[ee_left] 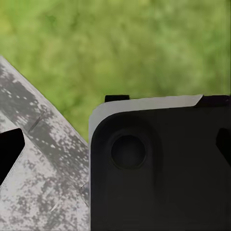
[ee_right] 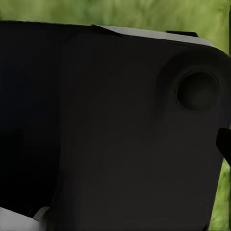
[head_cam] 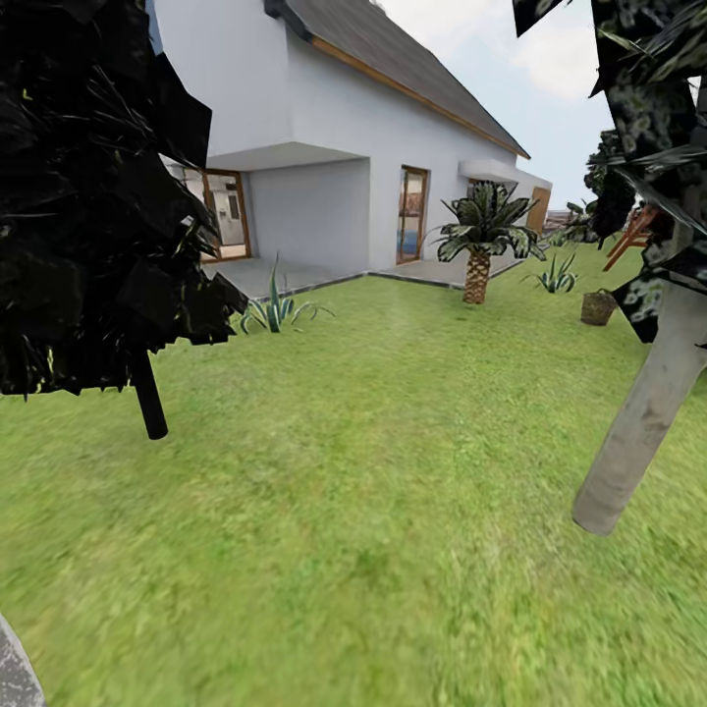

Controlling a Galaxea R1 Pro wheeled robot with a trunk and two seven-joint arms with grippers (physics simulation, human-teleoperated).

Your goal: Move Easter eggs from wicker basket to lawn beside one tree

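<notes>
While the robot is facing across the lawn (head_cam: 373, 471) toward the white house (head_cam: 324, 147), the step in hand is looking like travel rather than handling: the wicker basket (head_cam: 597, 307) is sitting far off on the right of the grass, small and brown, beyond the pale leaning trunk of the tree (head_cam: 643, 412) that is standing near on the right. Whether the Easter eggs are lying inside the basket is too small to tell from the head view. A black-leaved tree (head_cam: 98, 196) with a thin dark trunk is filling the near left, and a short palm (head_cam: 478, 245) is growing far ahead by the patio edge, with a spiky plant (head_cam: 275, 309) to its left near the house.

Both wrist cameras are looking down at blurred green grass past dark housings of the robot's own body, and both are showing fingertips at the picture's edges, so I can tell that the left and the right gripper are standing wide open, and that neither is carrying anything.

Judging from this, the fetching of the eggs is not yet begun or is between trips. The next move is calling for a turn to the right and a drive past the pale trunk toward the basket, stopping near enough for an arm to reach down under its handle. The near tree is looking like a handy drop spot, being close to the robot.
</notes>
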